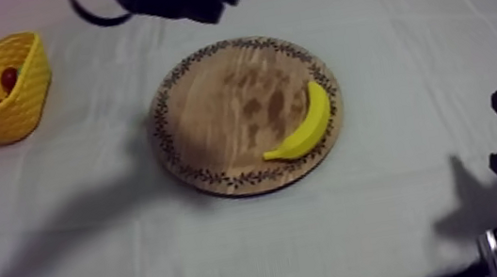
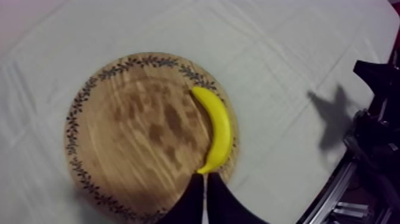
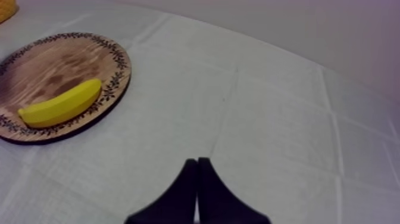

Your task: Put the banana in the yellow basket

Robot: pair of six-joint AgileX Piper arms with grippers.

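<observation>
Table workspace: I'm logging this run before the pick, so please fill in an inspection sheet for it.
Surface: grey-white cloth, creased but lying flat.
Job's things: banana lying on the wooden board near its rim; yellow basket apart from the board, on the left arm's side.
Clutter: small red fruit in the basket.
Grippers: left gripper shut, over the board at the banana's tip; right gripper shut, over bare cloth beside the board.
Cables: black one looping out from the left arm.
Surroundings: pale wall behind the table.
</observation>
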